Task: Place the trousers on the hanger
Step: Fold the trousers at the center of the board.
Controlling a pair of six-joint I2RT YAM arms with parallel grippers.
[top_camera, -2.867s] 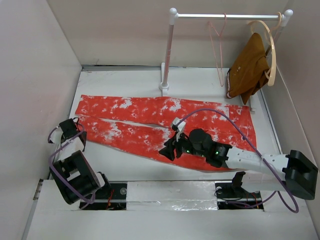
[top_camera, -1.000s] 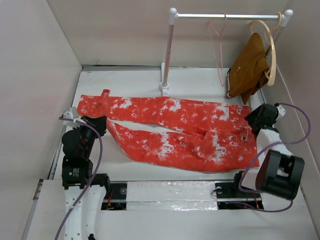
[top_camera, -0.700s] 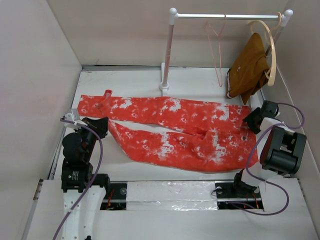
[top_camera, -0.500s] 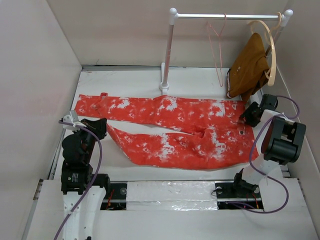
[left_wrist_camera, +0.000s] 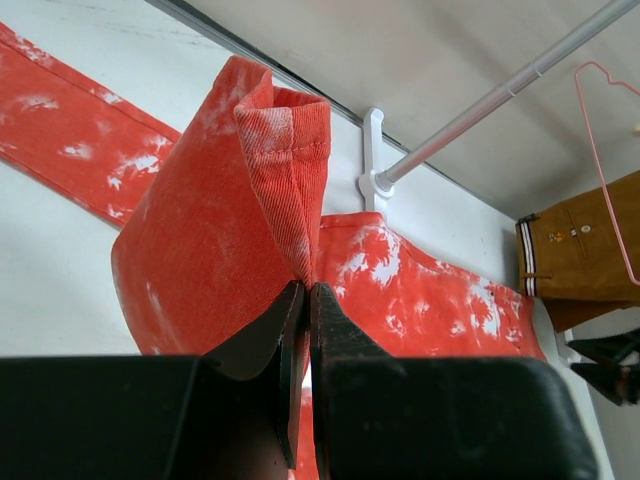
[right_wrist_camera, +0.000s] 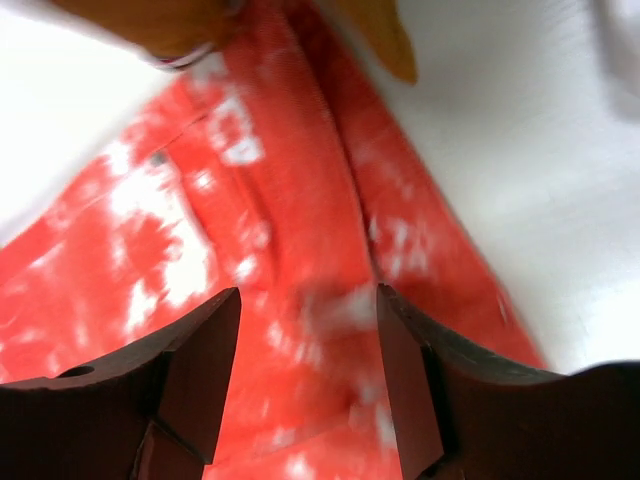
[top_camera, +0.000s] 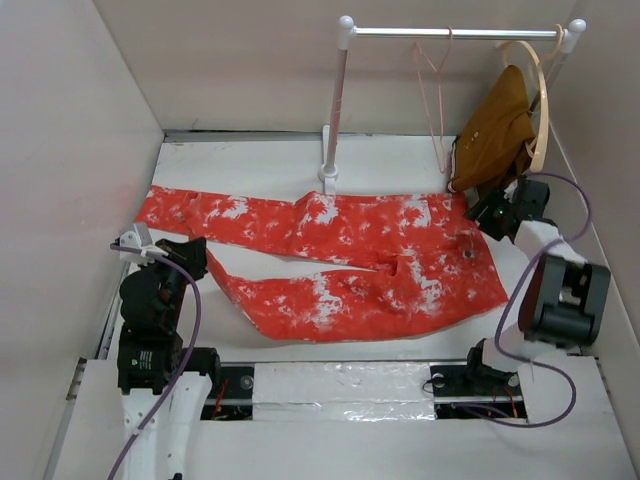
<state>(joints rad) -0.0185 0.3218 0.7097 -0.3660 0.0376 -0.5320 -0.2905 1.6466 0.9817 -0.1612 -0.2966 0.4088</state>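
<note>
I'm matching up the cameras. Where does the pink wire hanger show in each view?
Top external: the hanger hangs from the rail, upper right of centre.
Left wrist: the hanger is a thin pink wire at the right edge.
Right wrist: not in view.
Shared landmark: the brown garment, just right of it; a blurred strip along the right wrist's top edge.

No text, label, brand, number or sign can be read on any surface in the 3 camera views.
</note>
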